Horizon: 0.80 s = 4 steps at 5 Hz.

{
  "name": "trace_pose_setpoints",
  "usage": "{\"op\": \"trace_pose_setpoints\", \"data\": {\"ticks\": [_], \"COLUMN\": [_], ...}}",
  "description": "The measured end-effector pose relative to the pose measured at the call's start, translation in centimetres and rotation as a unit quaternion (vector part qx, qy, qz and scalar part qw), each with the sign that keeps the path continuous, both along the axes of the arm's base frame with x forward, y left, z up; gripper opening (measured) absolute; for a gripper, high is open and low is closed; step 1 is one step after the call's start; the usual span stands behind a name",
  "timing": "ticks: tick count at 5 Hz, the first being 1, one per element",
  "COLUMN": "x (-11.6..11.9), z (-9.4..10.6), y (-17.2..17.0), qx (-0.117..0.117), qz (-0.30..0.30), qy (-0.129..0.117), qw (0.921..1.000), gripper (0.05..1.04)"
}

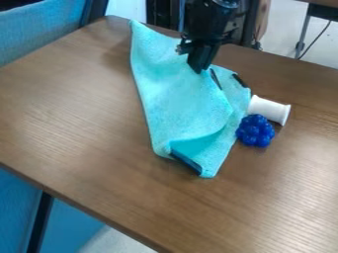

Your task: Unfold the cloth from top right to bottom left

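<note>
A black robot gripper (200,66) points down over the upper right part of a turquoise cloth (178,99) on a wood-grain table (79,118). Its tips meet the fabric in the view; it is closed, but whether it has hold of the cloth cannot be told.

The cloth lies partly folded in a long slanting shape, one narrow corner up near the table's far edge and the other end pointing toward the near side. Its long left side curves down to a rounded bend, and a fold opens at the lower end, where a dark strip (186,160) shows. Two short dark strips mark its upper right part.

Along the cloth's right side, a white spool (269,108) lies on its side, with a blue bumpy, berry-like toy (255,131) just below it; both sit at or just beside the fabric. Bare wood stretches from the cloth's left side and lower tip toward the table's slanting near-left edge, with more to the right of the toy.

Blue panels (39,27) stand beyond the left side of the table, with more blue below its near edge. At upper right, a dark cable (316,40) hangs beside another table's metal leg (304,32) above a pale floor (280,32).
</note>
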<state>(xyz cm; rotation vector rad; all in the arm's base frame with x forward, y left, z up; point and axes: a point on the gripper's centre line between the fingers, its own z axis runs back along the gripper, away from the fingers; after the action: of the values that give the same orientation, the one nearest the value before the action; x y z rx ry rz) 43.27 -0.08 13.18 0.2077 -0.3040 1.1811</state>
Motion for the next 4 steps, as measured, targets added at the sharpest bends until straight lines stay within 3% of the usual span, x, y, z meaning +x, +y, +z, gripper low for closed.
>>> {"op": "trace_pose_setpoints", "data": {"ticks": [1, 2, 3, 4], "x": [-1.0, -2.9, -5.4, -7.9], "z": [2.6, 4.1, 3.4, 0.4], "y": [1.5, 3.5, 6.8, 8.3], "qx": [-0.036, -0.087, -0.130, -0.117], "qz": [0.007, 0.006, 0.015, 0.005], "qy": [-0.027, -0.040, -0.026, 0.012], "qw": [0.9989, 0.9954, 0.9911, 0.9930], "gripper": [0.050, 0.050, 0.050, 0.050]}}
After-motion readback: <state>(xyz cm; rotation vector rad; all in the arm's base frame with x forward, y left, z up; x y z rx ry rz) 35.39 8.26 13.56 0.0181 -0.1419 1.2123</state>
